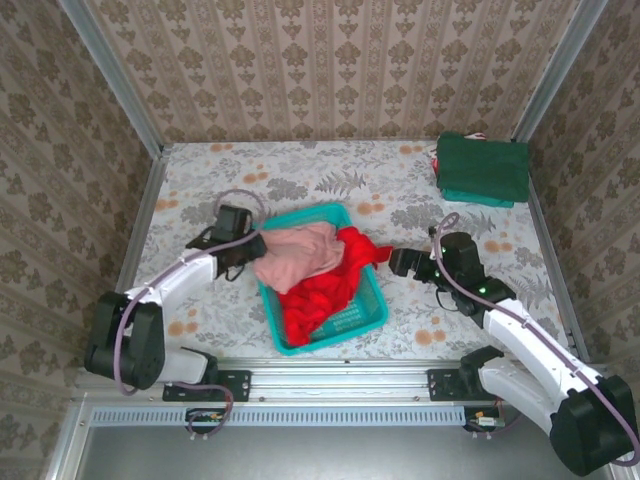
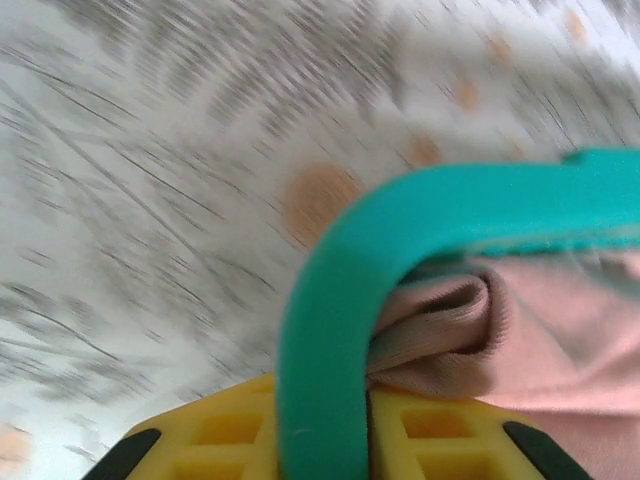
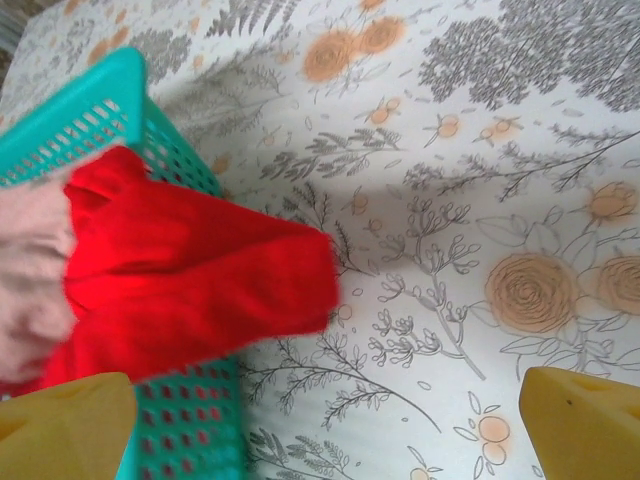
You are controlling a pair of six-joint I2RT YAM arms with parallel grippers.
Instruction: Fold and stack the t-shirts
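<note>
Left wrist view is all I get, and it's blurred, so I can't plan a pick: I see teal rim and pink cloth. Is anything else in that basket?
Observer: Yes, a red t-shirt lies in the basket beside the pink t-shirt, one end draped over the right rim.
Operator: Where's the right gripper?
Observer: The right gripper is open, over the table just right of that draped end.
Operator: Any folded ones yet?
Observer: Dark green t-shirts sit folded at the far right corner.
</note>
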